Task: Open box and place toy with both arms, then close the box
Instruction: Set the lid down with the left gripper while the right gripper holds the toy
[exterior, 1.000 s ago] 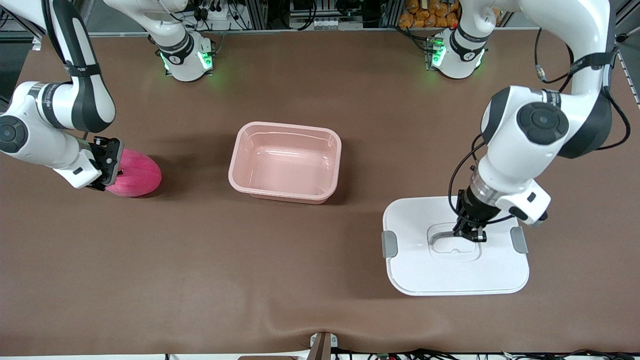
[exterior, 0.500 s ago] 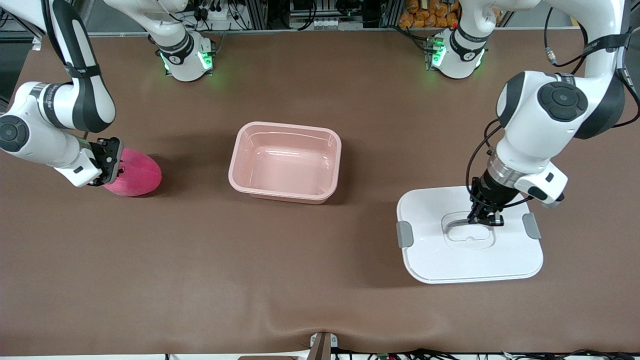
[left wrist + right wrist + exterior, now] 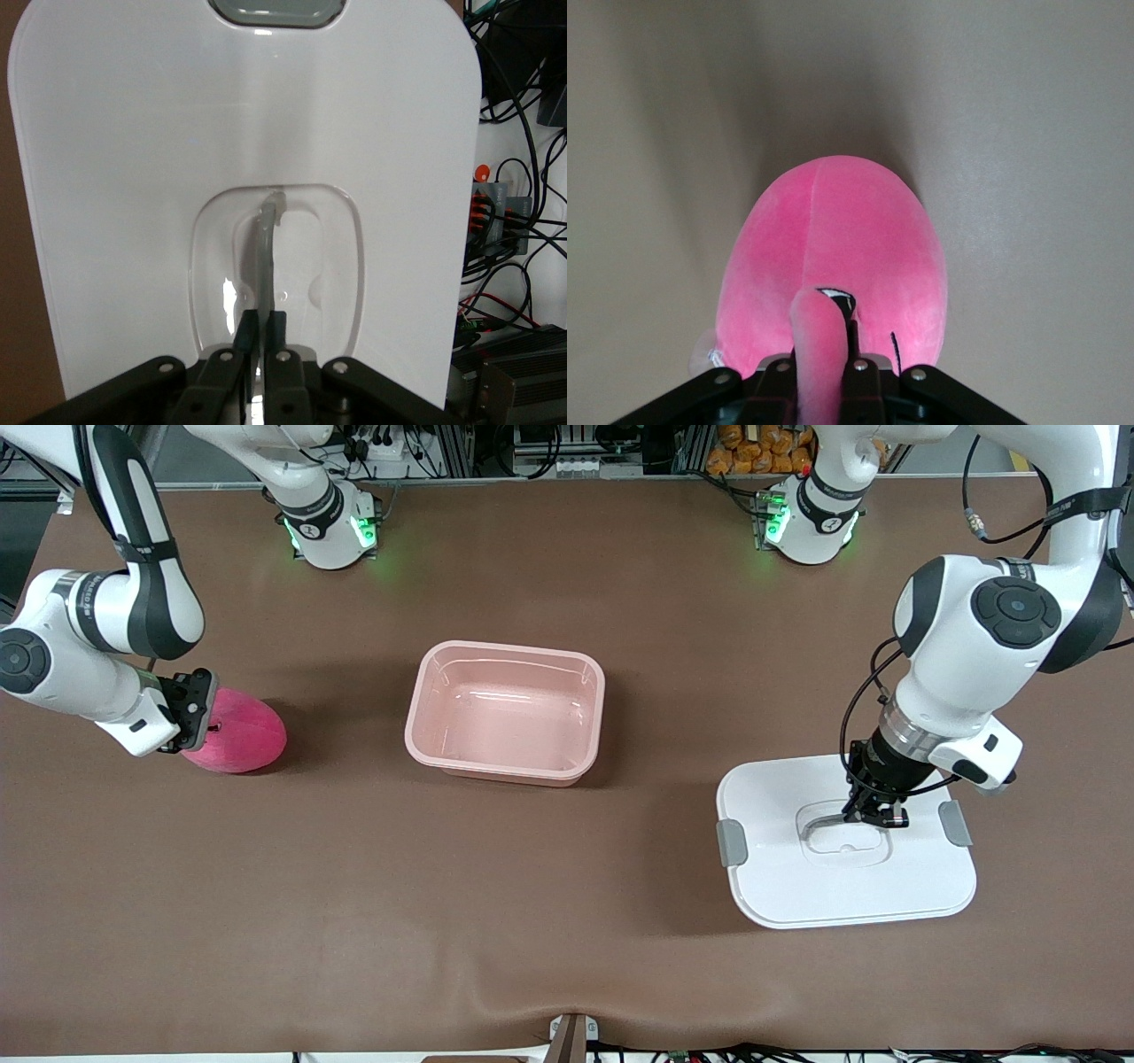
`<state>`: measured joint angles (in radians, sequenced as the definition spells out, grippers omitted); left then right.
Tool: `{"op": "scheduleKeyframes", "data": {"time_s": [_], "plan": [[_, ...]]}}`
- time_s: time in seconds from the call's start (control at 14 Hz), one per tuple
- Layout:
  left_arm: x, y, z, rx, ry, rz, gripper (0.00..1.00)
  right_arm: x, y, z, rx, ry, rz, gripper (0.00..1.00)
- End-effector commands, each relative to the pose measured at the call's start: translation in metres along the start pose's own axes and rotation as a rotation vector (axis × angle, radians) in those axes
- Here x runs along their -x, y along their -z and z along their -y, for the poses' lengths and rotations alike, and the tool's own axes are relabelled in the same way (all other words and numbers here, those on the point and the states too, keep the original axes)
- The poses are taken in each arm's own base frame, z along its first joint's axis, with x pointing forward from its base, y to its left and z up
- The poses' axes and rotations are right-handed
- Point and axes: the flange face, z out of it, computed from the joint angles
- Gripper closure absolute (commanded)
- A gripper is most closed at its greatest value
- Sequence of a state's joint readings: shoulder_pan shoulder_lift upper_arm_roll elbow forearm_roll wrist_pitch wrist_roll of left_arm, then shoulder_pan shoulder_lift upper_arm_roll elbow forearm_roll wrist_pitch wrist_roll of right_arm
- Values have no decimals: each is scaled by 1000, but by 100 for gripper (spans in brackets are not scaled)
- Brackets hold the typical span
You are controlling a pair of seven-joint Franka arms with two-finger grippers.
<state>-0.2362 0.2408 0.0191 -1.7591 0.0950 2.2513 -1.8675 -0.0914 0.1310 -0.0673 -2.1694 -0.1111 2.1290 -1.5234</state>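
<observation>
The box [image 3: 509,647], a translucent pink tub, stands open and empty in the middle of the table. Its white lid [image 3: 846,886] with grey side clips is level over the table toward the left arm's end and casts a shadow under one edge. My left gripper [image 3: 873,815] is shut on the lid's clear handle [image 3: 266,235], and its pads [image 3: 251,323] pinch the strip. The bright-pink plush toy [image 3: 244,731] lies on the table toward the right arm's end. My right gripper [image 3: 190,731] is shut on the toy's snout [image 3: 819,341].
Brown table mat [image 3: 532,921] spreads around the box. The two arm bases [image 3: 332,527] glow green along the table's edge farthest from the front camera. Cables and equipment [image 3: 514,221] show past the lid's edge in the left wrist view.
My left gripper has carried the lid toward the left arm's end of the table. My right gripper has shut on the toy's snout; the toy has stayed put.
</observation>
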Motion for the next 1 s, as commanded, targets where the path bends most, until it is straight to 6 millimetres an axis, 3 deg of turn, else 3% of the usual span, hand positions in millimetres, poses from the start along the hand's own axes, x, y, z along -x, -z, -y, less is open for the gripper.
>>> {"op": "scheduleKeyframes", "data": {"time_s": [0.0,0.21,0.36,0.71,0.93], "plan": [[-3,8,5,-17,-32,9,100,4,25,3,-4,-12,0,100],[-3,4,6,-23,-37,8,100,2,53,0,-44,-104,10,100],[-3,4,6,-23,-37,8,100,-13,75,-1,-64,-152,23,100],[-1,2,6,-26,-40,8,100,-76,127,7,-102,-349,76,100],[-1,2,6,-26,-40,8,100,-116,144,15,-108,-460,65,100]]}}
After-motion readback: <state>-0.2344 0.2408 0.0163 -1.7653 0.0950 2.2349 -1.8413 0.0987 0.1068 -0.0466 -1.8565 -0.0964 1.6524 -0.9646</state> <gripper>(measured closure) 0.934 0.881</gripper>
